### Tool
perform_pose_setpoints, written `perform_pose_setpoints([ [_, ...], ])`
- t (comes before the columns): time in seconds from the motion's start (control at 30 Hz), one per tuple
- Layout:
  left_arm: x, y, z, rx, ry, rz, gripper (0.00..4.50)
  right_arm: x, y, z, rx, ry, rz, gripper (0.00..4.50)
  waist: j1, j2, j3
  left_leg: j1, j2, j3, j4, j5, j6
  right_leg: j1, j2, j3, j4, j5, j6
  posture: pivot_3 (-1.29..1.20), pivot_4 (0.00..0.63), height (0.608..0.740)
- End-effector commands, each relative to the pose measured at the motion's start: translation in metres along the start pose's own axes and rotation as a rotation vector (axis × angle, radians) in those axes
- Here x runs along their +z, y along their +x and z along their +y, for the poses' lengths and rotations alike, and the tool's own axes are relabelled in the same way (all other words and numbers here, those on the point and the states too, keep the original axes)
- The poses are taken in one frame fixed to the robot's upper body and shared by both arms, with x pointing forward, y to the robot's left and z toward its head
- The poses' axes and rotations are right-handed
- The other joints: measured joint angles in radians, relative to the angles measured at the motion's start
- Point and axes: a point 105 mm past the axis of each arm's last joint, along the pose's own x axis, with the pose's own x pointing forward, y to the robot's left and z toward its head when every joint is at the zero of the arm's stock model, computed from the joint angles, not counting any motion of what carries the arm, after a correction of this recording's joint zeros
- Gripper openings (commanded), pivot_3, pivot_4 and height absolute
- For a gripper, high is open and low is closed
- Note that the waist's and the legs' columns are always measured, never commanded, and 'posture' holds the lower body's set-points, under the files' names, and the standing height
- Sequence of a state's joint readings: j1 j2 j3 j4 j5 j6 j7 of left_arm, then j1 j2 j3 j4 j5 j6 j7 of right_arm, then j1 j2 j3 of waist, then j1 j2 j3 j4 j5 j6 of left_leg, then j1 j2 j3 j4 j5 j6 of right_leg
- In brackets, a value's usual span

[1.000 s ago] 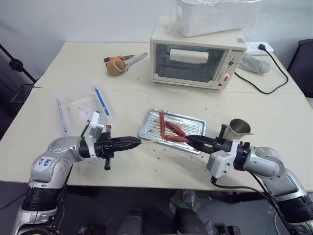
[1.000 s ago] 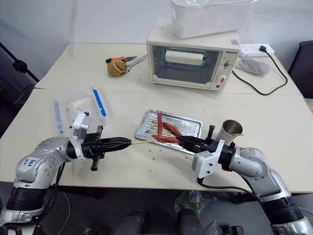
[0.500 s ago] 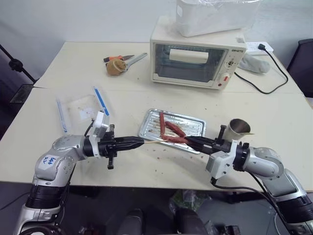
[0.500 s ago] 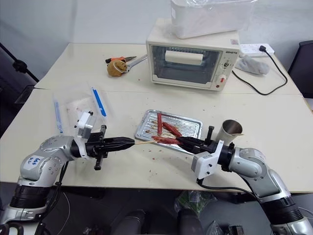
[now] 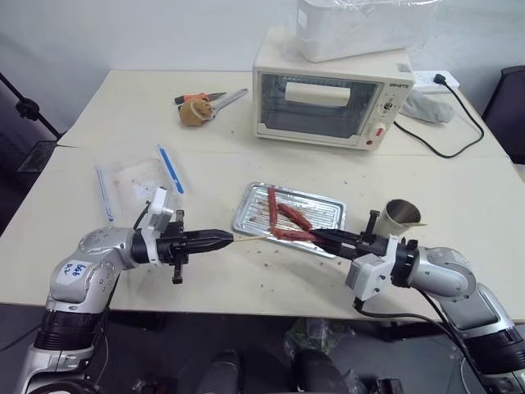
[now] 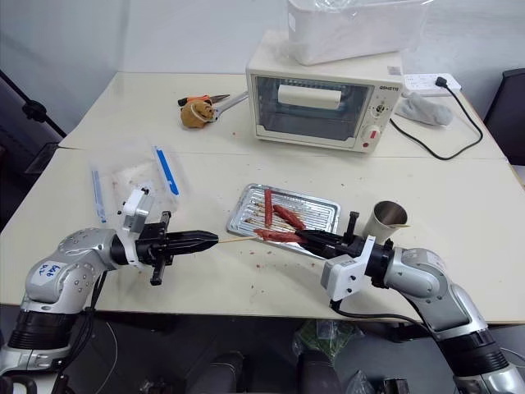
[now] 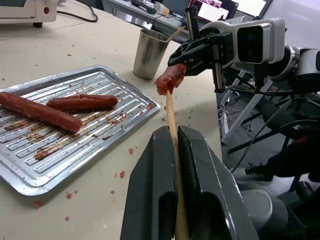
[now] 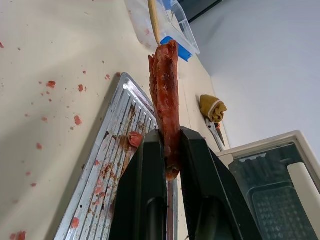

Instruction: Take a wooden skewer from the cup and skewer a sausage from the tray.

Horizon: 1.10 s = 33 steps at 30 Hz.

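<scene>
My left gripper [image 5: 230,239] is shut on the wooden skewer [image 5: 250,238], held level and pointing right. The skewer's tip [image 7: 168,97] meets the torn end of a reddish-brown sausage [image 7: 170,79]; how far it goes in I cannot tell. My right gripper [image 5: 317,237] is shut on that sausage [image 8: 167,85] and holds it level over the front edge of the silver tray [image 5: 245,218]. Two more sausages [image 5: 293,216] lie on the tray's ridged base. The grey metal cup [image 5: 401,215] stands to the right of the tray, behind my right wrist, with a stick [image 7: 175,33] in it.
A white toaster oven [image 5: 324,103] stands at the back with a cord [image 5: 447,131] trailing right. A clear plastic box with blue clips [image 5: 139,179] lies to the left. Scissors and a brown lump [image 5: 197,110] sit at the back left. Red crumbs dot the table near the tray.
</scene>
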<state>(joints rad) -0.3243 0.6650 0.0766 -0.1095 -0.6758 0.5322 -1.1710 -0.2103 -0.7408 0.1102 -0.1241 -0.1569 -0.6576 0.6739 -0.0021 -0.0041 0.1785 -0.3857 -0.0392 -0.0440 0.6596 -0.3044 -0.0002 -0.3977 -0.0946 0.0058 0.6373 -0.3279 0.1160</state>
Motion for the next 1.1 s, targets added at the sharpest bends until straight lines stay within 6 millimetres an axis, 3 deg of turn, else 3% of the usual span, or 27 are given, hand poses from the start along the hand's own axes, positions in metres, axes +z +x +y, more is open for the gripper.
perform_pose_setpoints([
  [0.03, 0.007, 0.001, -0.001, -0.009, 0.039, -0.020, 0.00, 0.007, -0.002, -0.006, -0.015, -0.019, -0.032, 0.14, 0.000, 0.000, 0.000, 0.000, 0.000, 0.000, 0.000, 0.000, 0.000, 0.000, 0.000, 0.000, 0.000, 0.000, 0.000, 0.00, 0.150, 0.740],
  [1.1, 0.001, 0.027, -0.004, -0.142, 0.018, 0.002, 0.00, 0.021, 0.007, -0.005, 0.023, -0.042, -0.122, 0.14, 0.000, 0.000, 0.000, 0.000, 0.000, 0.000, 0.001, 0.000, 0.000, 0.000, 0.000, 0.000, 0.001, 0.000, 0.000, 0.00, 0.150, 0.740],
])
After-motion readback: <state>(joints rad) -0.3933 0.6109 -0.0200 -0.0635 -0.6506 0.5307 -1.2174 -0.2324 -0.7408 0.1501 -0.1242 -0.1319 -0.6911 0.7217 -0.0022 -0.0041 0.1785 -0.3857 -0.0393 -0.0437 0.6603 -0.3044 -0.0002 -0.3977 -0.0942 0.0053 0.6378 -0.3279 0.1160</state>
